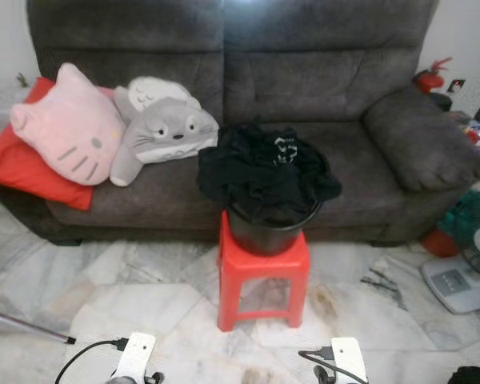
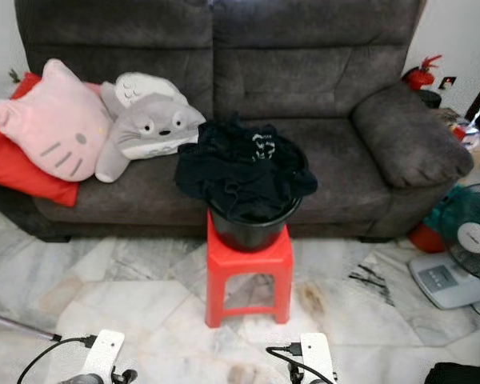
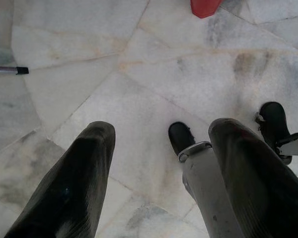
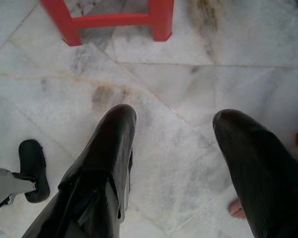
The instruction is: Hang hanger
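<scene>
Red stool stands on marble floor right in front of grey sofa. On stool: black bucket heaped w/ black clothes; no hanger can be made out. Behind & left of stool, on sofa: pink cat cushion, grey plush, red pillow. Right of stool: fan, scale. Left gripper & right gripper hang low over floor near stool, both spread wide, holding nothing.

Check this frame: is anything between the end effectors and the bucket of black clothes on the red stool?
Nothing visible blocks the way. Both end effectors, left and right, hang open over bare marble floor, short of the red stool holding the bucket of black clothes. No hanger is discernible.
</scene>
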Robot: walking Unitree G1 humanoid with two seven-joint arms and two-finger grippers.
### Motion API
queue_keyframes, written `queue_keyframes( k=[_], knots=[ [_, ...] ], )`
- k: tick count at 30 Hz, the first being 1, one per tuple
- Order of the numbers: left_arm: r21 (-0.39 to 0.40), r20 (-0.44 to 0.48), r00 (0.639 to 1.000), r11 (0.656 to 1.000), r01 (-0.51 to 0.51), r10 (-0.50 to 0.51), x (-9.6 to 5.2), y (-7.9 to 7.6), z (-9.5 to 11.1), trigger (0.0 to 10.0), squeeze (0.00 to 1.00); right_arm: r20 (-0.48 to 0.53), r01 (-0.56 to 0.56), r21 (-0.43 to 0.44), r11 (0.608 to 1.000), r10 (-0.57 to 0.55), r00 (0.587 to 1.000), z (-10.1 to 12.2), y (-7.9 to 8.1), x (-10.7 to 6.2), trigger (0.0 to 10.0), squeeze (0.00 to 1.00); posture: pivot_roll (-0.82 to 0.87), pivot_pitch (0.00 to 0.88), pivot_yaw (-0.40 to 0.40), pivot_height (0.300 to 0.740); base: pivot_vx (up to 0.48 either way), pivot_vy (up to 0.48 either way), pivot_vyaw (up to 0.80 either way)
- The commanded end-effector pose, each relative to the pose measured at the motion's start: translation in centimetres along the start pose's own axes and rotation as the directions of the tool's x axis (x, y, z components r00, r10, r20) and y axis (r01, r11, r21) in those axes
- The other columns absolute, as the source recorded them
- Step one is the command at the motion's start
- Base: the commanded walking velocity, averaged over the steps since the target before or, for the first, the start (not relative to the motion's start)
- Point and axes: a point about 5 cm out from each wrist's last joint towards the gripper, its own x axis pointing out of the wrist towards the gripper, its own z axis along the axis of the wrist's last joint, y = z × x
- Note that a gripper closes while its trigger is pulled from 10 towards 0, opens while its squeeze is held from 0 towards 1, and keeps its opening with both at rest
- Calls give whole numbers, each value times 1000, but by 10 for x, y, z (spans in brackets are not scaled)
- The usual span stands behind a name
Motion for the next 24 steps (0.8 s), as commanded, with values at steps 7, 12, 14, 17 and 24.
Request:
queue_keyframes(
  k=[7, 12, 14, 17, 24],
  knots=[
    [-11, -23, 1000, 1000, -8, 8, -1, 2, -5, 10000, 0, 18, 8, 15, 1000, -8, 1000, 4, 1, 0, 10000, 0, -63, 0, -1, 740, 0, 0, 0],
    [-11, -23, 1000, 1000, -8, 8, -1, 2, -5, 10000, 0, 16, 12, 20, 1000, -12, 1000, 3, 1, 0, 10000, 0, -63, 0, 0, 740, 257, 0, 0],
    [-11, -22, 1000, 1000, -8, 7, -1, 2, -5, 10000, 0, 15, 10, 21, 1000, -10, 1000, 3, 2, 0, 10000, 0, -63, 0, 0, 740, 281, 0, 0],
    [-12, -22, 1000, 1000, -8, 7, -1, 2, -5, 10000, 0, 15, 10, 28, 1000, -11, 1000, 3, 2, 0, 10000, 0, -63, 0, 0, 740, 289, 0, -400],
    [-12, -23, 1000, 1000, -8, 8, -1, 2, -5, 10000, 0, 28, 9, 31, 999, -10, 1000, 4, 2, 0, 10000, 0, -60, 0, 0, 740, 294, 0, -178]
  ],
)
